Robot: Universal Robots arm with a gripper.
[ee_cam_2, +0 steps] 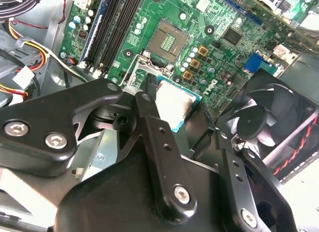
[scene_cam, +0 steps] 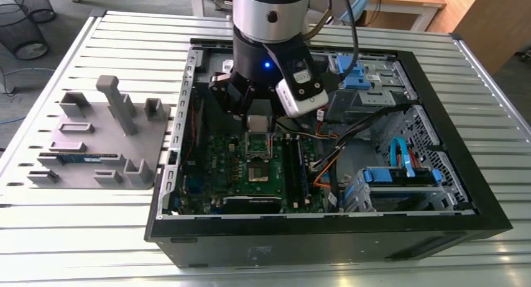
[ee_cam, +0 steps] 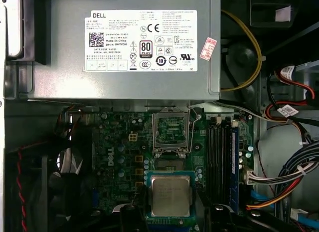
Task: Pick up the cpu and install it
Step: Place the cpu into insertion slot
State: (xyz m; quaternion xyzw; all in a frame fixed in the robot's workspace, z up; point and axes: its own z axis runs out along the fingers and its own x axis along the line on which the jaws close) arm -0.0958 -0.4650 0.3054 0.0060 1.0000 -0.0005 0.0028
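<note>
While the exterior view took in the whole open computer case (scene_cam: 332, 243) on the slatted worktop (scene_cam: 66, 237), one grey fixture plate (scene_cam: 99, 138) beside it, both wrist views showed the pincer (ee_cam: 172, 213) closed on the one cpu (ee_cam: 170, 194), held just above the motherboard (ee_cam: 119, 157) beside its one empty socket (ee_cam: 170, 130). One fan (ee_cam_2: 259, 119) appeared in the second wrist view.

Your exterior view looks down at a slant from outside the open computer case (scene_cam: 332, 230), taking in the table (scene_cam: 83, 243) and fixture plate (scene_cam: 87, 144). Your first wrist view faces straight down on the motherboard (ee_cam: 117, 142) from close above. The second wrist view slants past the gripper (ee_cam_2: 175, 110), nearer still, and both wrist views share the socket (ee_cam: 170, 129) (ee_cam_2: 167, 40) and cpu (ee_cam: 170, 194) (ee_cam_2: 174, 100).
</note>
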